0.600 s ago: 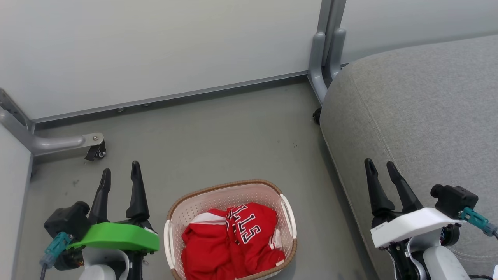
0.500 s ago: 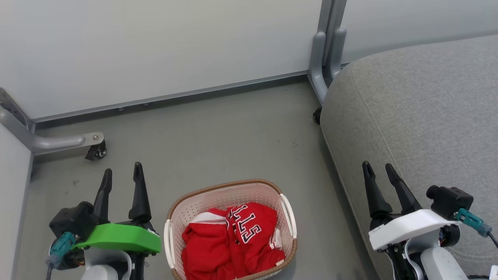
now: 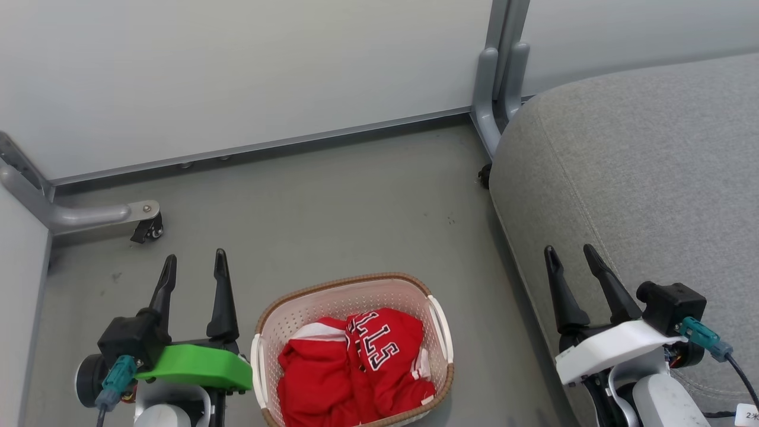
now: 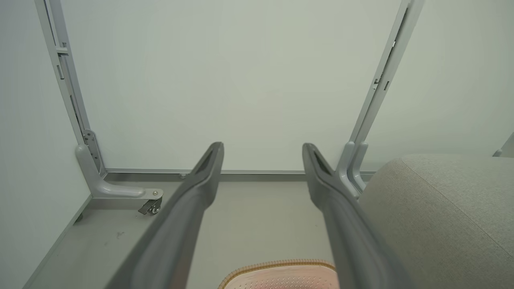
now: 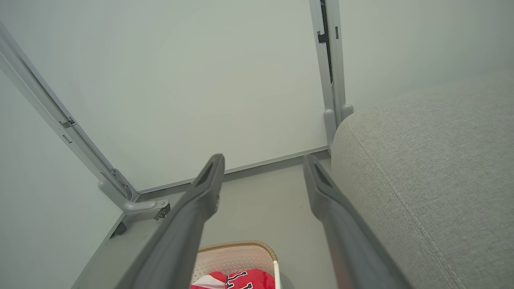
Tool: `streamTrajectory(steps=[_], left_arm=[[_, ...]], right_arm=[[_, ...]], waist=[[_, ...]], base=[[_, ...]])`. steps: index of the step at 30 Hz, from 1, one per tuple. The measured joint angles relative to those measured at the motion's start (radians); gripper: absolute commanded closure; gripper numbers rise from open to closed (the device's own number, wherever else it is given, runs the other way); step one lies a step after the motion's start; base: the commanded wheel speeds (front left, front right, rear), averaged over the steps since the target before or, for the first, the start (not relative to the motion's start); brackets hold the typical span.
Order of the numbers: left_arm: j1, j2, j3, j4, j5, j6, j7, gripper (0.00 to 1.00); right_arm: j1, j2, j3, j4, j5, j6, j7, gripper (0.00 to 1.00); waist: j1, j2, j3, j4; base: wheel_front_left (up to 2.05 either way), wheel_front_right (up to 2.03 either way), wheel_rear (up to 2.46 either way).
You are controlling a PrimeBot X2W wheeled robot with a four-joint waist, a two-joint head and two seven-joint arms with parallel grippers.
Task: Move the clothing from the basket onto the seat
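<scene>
The red jerseys (image 3: 356,362) lie heaped in the laundry basket (image 3: 341,295) on the floor (image 3: 332,196), between the arms. Both sets of fingers stand apart, empty. The left gripper (image 3: 196,256) sits just beside the basket (the right gripper (image 3: 568,249) hangs at the sofa cushion's (image 3: 640,166) edge), so it seems nearer; the heap lies inward, behind its fingertips.

Lab test bay dressed as a living room: pale partition panels (image 3: 237,77) on grey metal feet (image 3: 95,214) with casters (image 3: 153,231) (roll-away walls), smooth grey floor (image 3: 332,201), grey sofa seat (image 3: 640,166).
</scene>
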Motion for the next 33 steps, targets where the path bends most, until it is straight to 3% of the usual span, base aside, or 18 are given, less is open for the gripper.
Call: streamTrajectory(steps=[17, 33], left_arm=[[0.0, -0.001, -0.006, -0.004, 0.119, -0.001, -0.035, 0.0], [0.0, -0.013, 0.001, 0.031, 0.191, -0.035, -0.063, 0.0]], right_arm=[[-0.002, -0.001, 0.007, 0.002, -0.146, 0.0, -0.035, 0.0], [-0.009, -0.002, 0.018, 0.012, -0.247, 0.0, -0.063, 0.0]], waist=[[0.0, 0.0, 0.002, 0.01], [0.0, 0.0, 0.003, 0.016]], base=[[0.0, 0.0, 0.0], [0.0, 0.0, 0.0]])
